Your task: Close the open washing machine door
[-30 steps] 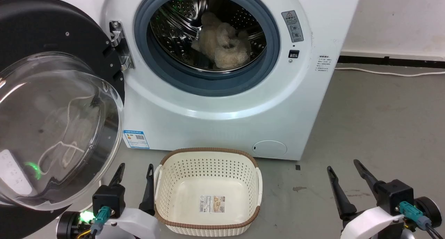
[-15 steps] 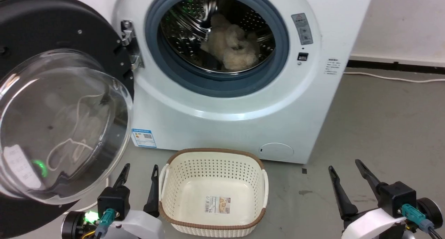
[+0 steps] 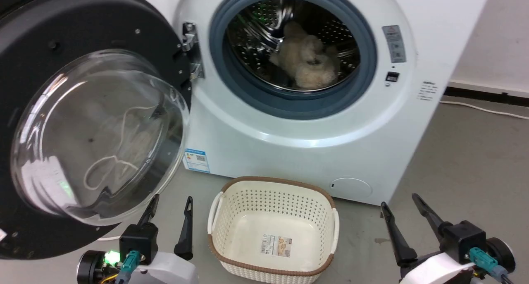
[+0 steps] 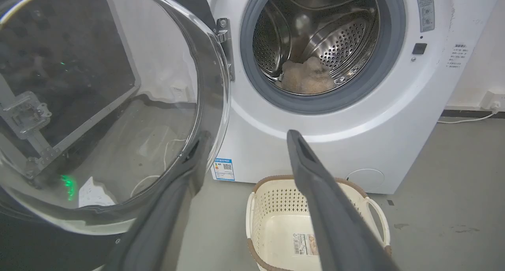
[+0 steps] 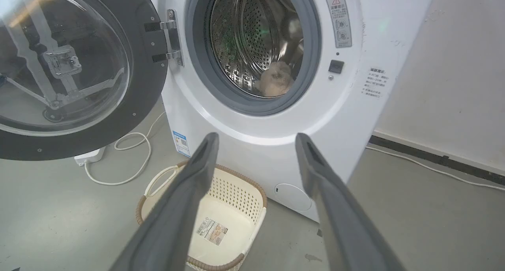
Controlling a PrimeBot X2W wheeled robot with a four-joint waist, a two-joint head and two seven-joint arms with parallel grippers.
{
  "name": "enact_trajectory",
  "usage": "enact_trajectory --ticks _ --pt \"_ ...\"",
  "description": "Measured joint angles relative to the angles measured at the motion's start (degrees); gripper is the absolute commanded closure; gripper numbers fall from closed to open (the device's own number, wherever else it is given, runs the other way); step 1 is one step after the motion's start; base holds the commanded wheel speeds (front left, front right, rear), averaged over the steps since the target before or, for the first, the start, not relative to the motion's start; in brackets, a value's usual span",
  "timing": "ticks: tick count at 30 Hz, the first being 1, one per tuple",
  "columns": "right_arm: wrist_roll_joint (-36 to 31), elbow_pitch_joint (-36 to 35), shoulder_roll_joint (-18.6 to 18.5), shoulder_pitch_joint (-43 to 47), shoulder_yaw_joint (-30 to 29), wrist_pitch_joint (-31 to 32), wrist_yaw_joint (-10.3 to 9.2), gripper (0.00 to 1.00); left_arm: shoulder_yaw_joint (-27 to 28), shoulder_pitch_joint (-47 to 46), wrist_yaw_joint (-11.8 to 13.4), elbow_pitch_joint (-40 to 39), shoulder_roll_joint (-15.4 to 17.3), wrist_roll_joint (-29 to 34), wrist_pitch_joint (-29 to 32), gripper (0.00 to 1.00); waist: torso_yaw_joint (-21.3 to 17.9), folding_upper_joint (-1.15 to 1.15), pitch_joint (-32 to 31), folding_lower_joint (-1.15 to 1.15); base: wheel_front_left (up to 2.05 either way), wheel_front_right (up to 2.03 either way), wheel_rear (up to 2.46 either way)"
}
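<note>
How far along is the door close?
Done: nothing yet. The washing machine door stands swung wide open on its hinge. In hand: nothing. The left hand, low by the door's bottom edge, and the right hand are both open and empty. Left: push the door shut against the washing machine.

1 washing machine (image 3: 289, 151), 1 washing machine door (image 3: 82, 23), 1 cream basket (image 3: 272, 180), 1 beige fluffy item (image 3: 306, 63), 1 blue sticker (image 3: 196, 160), 1 round hatch (image 3: 351, 189), 1 white power strip (image 5: 90, 156), 2 grippers: left gripper (image 3: 172, 198), right gripper (image 3: 399, 199)
</note>
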Motion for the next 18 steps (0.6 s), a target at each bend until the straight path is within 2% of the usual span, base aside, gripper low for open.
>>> enact_trajectory --ticks 18 --pt "2.13 2.96 -1.9 -0.63 5.17 -2.3 0.0 0.0 -0.3 0.53 0.25 -0.85 0.12 -0.4 -2.27 0.0 4.9 0.0 0.58 0.01 0.0 0.0 0.0"
